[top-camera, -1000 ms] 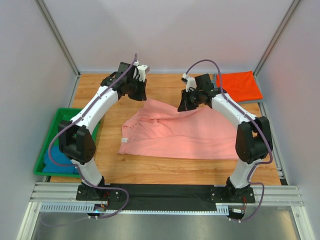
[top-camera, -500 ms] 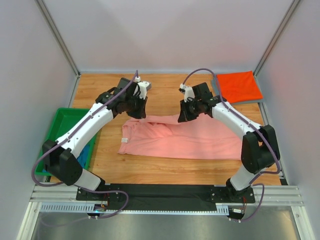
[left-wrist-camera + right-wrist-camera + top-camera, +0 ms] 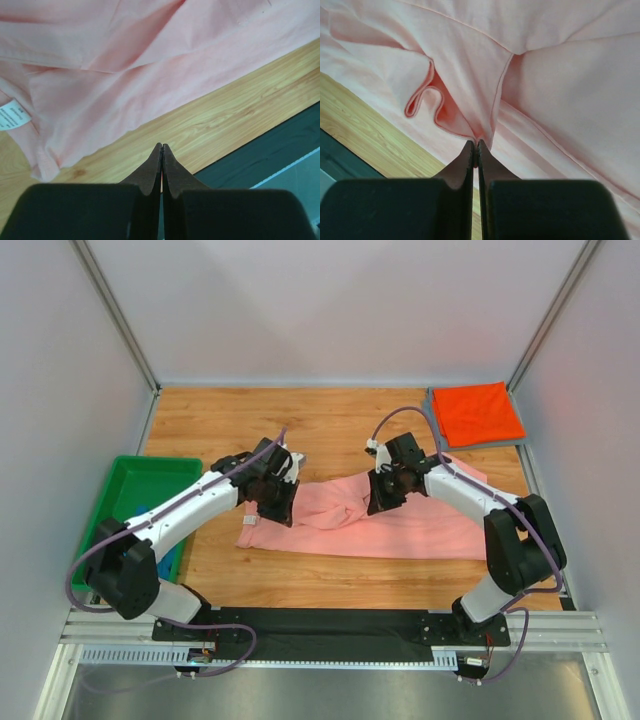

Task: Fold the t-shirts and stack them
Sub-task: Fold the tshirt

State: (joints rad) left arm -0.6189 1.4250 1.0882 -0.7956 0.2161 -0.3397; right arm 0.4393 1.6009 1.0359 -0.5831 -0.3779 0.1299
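Note:
The salmon-pink t-shirt (image 3: 420, 520) lies mid-table, its far edge bunched over toward the near side. My right gripper (image 3: 381, 502) is shut on a fold of its hem, and in the right wrist view the cloth (image 3: 470, 100) rises straight from the gripper's tips (image 3: 476, 143). My left gripper (image 3: 283, 510) hangs over the shirt's left part near the collar tag (image 3: 12, 116). In the left wrist view it (image 3: 161, 146) is shut over bare wood, with no cloth at its tips. A folded orange-red t-shirt (image 3: 478, 412) lies at the far right corner.
The green bin (image 3: 135, 485) stands at the left edge, partly under my left arm. A dark mat (image 3: 280, 145) runs along the near edge of the wooden table (image 3: 250, 420). Grey walls enclose the table on three sides.
Both grippers came down and toward the near edge. The pink shirt's raised far edge went with them and now lies low over the rest of the shirt.

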